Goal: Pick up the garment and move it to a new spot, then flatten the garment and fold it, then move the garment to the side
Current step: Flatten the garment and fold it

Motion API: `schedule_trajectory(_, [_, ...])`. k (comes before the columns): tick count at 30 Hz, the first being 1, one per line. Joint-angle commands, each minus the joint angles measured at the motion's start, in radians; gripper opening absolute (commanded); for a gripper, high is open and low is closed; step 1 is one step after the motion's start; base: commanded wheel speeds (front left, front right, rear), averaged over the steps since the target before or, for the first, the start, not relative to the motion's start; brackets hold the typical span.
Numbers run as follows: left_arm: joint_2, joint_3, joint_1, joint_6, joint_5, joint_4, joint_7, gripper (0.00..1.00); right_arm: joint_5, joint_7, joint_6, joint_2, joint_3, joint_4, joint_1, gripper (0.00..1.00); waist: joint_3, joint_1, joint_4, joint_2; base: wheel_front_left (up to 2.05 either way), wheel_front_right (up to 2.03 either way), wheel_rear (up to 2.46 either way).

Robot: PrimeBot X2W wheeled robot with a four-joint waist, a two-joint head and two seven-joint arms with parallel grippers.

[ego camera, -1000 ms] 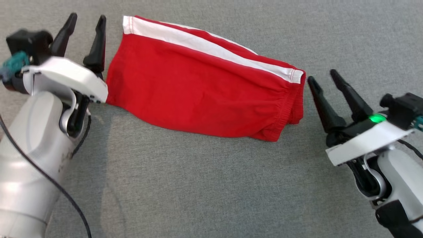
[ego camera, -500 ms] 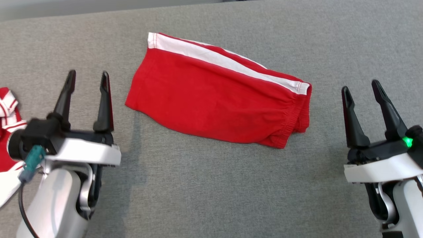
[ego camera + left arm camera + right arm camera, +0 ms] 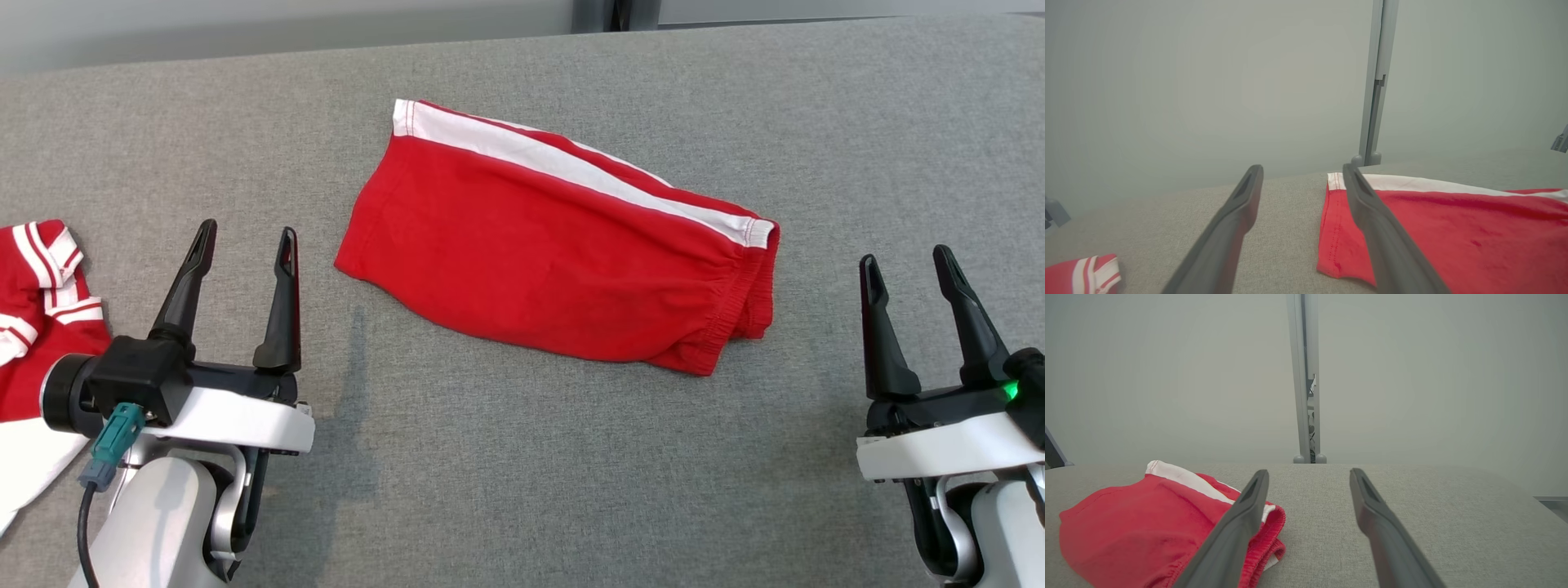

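Soft matt red cloth garment (image 3: 555, 261), rough grey woven fabric surface (image 3: 522, 474), smooth matt wall (image 3: 1208, 81)

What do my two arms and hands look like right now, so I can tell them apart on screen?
Both: two long tapered black fingers, black base, white wedge-shaped cover, glossy silver-grey forearm. The left hand carries a teal plug with a black cable; the right hand shows a green light.
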Motion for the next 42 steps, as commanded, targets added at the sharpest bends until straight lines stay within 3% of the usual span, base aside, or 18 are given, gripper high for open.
schedule_trajectory(1, [0.006, 0.000, -0.006, -0.006, 0.006, 0.003, -0.005, 1.00, 0.001, -0.001, 0.000, 0.001, -0.001, -0.001, 0.010, 1.00, 0.000, 0.0000, -0.001, 0.0000, 0.00, 0.00, 0.00])
schedule_trajectory(8, [0.017, -0.008, -0.053, -0.017, 0.004, 0.018, 0.013, 1.00, 0.011, -0.001, 0.000, 0.008, 0.003, -0.003, -0.004, 1.00, 0.013, 0.0000, -0.014, 0.0000, 0.00, 0.00, 0.00])
schedule_trajectory(13, [0.023, -0.045, -0.160, -0.077, -0.006, 0.073, 0.086, 1.00, 0.021, -0.001, 0.000, 0.011, 0.014, -0.010, -0.030, 1.00, 0.045, 0.0000, -0.046, 0.0000, 0.00, 0.00, 0.00])
schedule_trajectory(16, [0.024, -0.076, -0.263, -0.162, -0.050, 0.193, 0.184, 1.00, 0.029, -0.001, 0.000, 0.021, 0.030, -0.006, -0.049, 1.00, 0.076, 0.0000, -0.087, 0.0000, 0.00, 0.00, 0.00])
schedule_trajectory(19, [0.022, -0.086, -0.325, -0.209, -0.088, 0.297, 0.256, 1.00, 0.036, -0.001, 0.000, 0.028, 0.040, 0.002, -0.061, 1.00, 0.096, 0.0000, -0.117, 0.0000, 0.00, 0.00, 0.00])
schedule_trajectory(27, [0.033, -0.086, -0.435, -0.247, -0.152, 0.555, 0.387, 1.00, 0.049, -0.001, 0.000, 0.047, 0.053, 0.011, -0.077, 1.00, 0.131, 0.0000, -0.156, 0.0000, 0.00, 0.00, 0.00])
schedule_trajectory(31, [0.012, -0.111, -0.447, -0.266, -0.194, 0.646, 0.458, 1.00, 0.058, -0.001, 0.000, 0.051, 0.059, 0.017, -0.083, 1.00, 0.136, 0.0000, -0.160, 0.0000, 0.00, 0.00, 0.00])
schedule_trajectory(33, [0.004, -0.122, -0.450, -0.272, -0.212, 0.657, 0.472, 0.00, 0.060, -0.001, 0.000, 0.053, 0.059, 0.019, -0.084, 1.00, 0.136, 0.0000, -0.158, 0.0000, 0.00, 0.00, 0.00])
schedule_trajectory(42, [0.012, -0.137, -0.418, -0.269, -0.240, 0.635, 0.457, 0.00, 0.075, -0.001, 0.000, 0.047, 0.048, 0.020, -0.078, 1.00, 0.122, 0.0000, -0.145, 0.0000, 0.00, 0.00, 0.00])
